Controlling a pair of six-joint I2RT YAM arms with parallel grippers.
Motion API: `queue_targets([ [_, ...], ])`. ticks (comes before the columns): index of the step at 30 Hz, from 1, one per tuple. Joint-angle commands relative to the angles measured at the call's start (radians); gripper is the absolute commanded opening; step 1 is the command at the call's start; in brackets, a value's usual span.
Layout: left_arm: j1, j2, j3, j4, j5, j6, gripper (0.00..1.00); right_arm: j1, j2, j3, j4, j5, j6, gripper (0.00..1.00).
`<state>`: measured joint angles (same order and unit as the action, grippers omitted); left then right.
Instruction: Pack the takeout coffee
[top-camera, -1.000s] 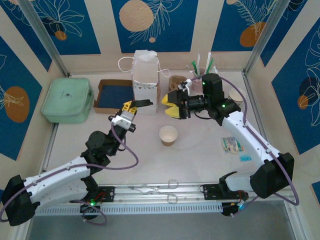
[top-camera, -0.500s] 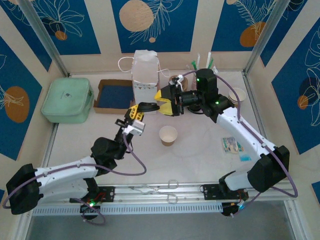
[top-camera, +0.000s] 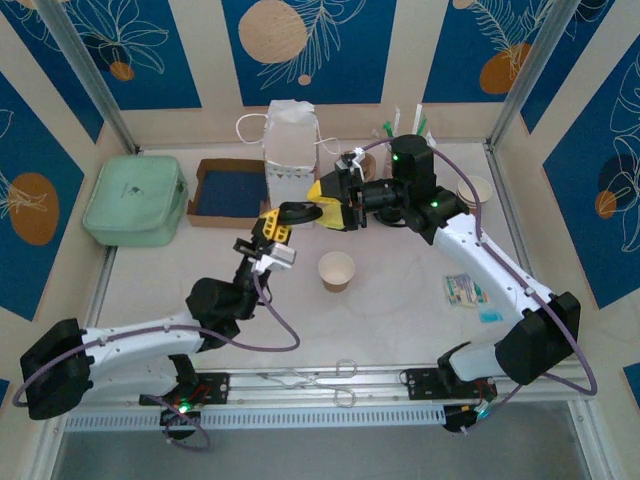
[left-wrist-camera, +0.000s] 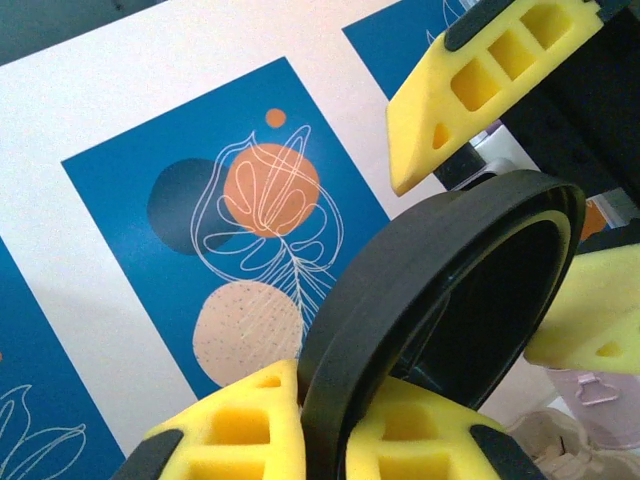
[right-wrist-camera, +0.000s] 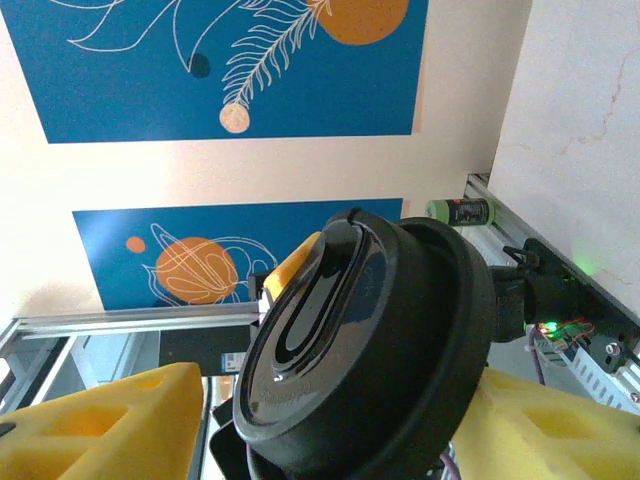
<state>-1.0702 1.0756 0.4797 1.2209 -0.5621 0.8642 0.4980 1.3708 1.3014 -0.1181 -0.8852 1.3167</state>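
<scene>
My left gripper (top-camera: 272, 222) is clenched on one edge of the black lid (top-camera: 295, 211), so the disc stands almost on edge in the air, well above the tabletop (top-camera: 400, 310). My right gripper (top-camera: 330, 203) faces it from the far side with its jaws parted, one yellow finger to each side of the lid. From the right wrist I see a sliver of background between one pad and the rim, so I judge it is not gripping yet. The cup (top-camera: 336, 270) this lid belongs to stands upright and uncovered on the tabletop, below the two grippers and apart from both. I read this step as passing the lid from left to right before capping the cup. To do it well, I should hold the left wrist steady and bring the right fingers onto opposite points of the rim, not onto the glossy domed top, where they would likely slide. The squeeze should be gentle, because thin plastic like this probably bows or pops out under a hard pinch. The left should let go only once the right has a sure bite, and then back straight off the rim so it does not drag the lid askew. The new hold should leave the underside free, so the lid can be turned flat over the cup. That cup looks light and easy to tip, so the press should come down squarely.
</scene>
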Motion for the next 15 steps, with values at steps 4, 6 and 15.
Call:
queue_targets([
  [4, -0.027, 0.049, 0.03, 0.063, -0.009, 0.076, 0.0, 0.011, -0.015, 0.041, -0.003, -0.041, -0.026, 0.51],
  [6, -0.03, 0.06, 0.035, 0.053, -0.008, 0.09, 0.0, 0.01, -0.017, 0.037, -0.005, -0.04, -0.034, 0.45],
  [15, -0.043, 0.097, 0.033, 0.072, -0.021, 0.108, 0.08, -0.007, -0.035, -0.014, 0.064, -0.036, -0.007, 0.3],
])
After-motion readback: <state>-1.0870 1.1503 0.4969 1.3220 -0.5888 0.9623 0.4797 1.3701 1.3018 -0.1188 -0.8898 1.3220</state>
